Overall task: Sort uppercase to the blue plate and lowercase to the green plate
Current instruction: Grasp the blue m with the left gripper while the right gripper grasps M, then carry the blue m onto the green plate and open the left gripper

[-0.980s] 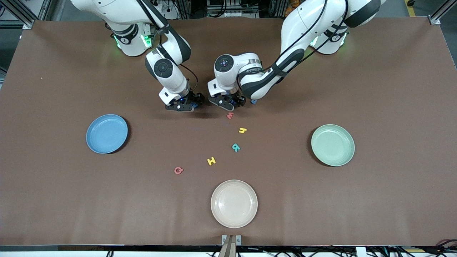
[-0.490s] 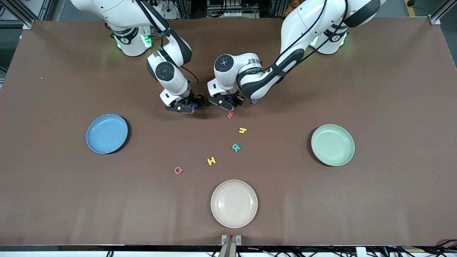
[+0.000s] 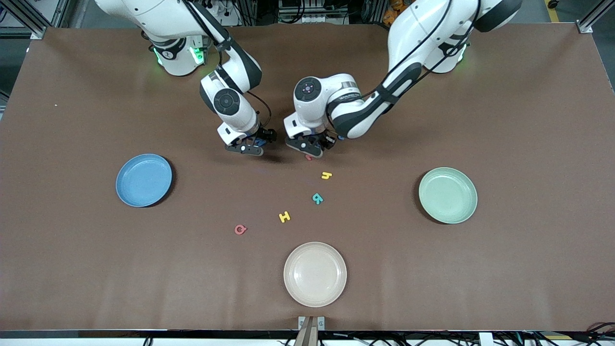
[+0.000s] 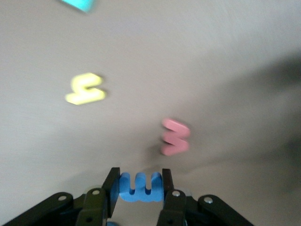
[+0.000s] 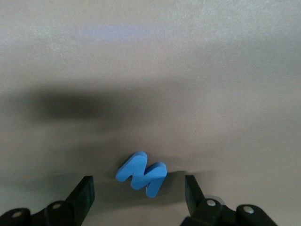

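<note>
Right gripper (image 5: 136, 200) first: fingers (image 5: 83, 193) spread wide, nothing between them, and the blue capital M (image 5: 141, 173) lies flat on the table in the gap's line, just ahead of the tips. It sits skewed, its long axis running slantwise across the opening rather than square to it, so the close will likely want a small turn of the wrist or the foam may twist out. In the front view that gripper (image 3: 246, 149) hangs low over the table, above and toward the middle from the blue plate (image 3: 143, 180).

Over to the left gripper (image 4: 139, 190): clamped on the blue lowercase m (image 4: 139, 186), which bridges the two pads. Just past the tips lies the red capital M, then the yellow h (image 4: 85, 89). Its drop, the green plate (image 3: 448, 195), sits well off toward the left arm's end.
</note>
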